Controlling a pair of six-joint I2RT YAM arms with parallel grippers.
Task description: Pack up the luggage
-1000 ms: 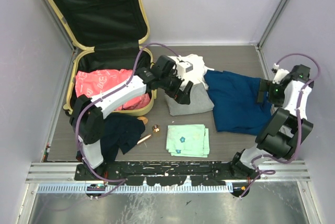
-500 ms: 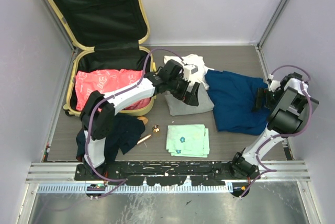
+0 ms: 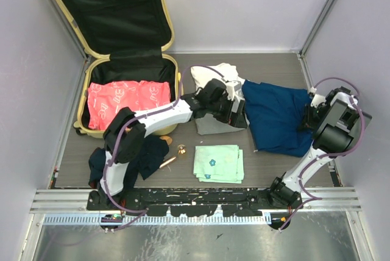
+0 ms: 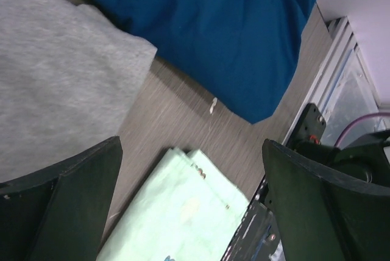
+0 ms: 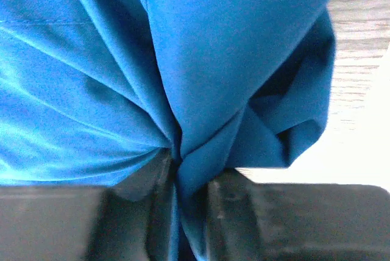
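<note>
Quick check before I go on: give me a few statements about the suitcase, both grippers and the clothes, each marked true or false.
1. The luggage stands open with a pink garment in its lower half. True.
2. The left gripper is shut on the grey garment. False: it is open, with nothing between its fingers.
3. The right gripper pinches a fold of the blue garment. True.
4. The green folded cloth lies inside the luggage. False: it lies on the table, near the arm bases.
</note>
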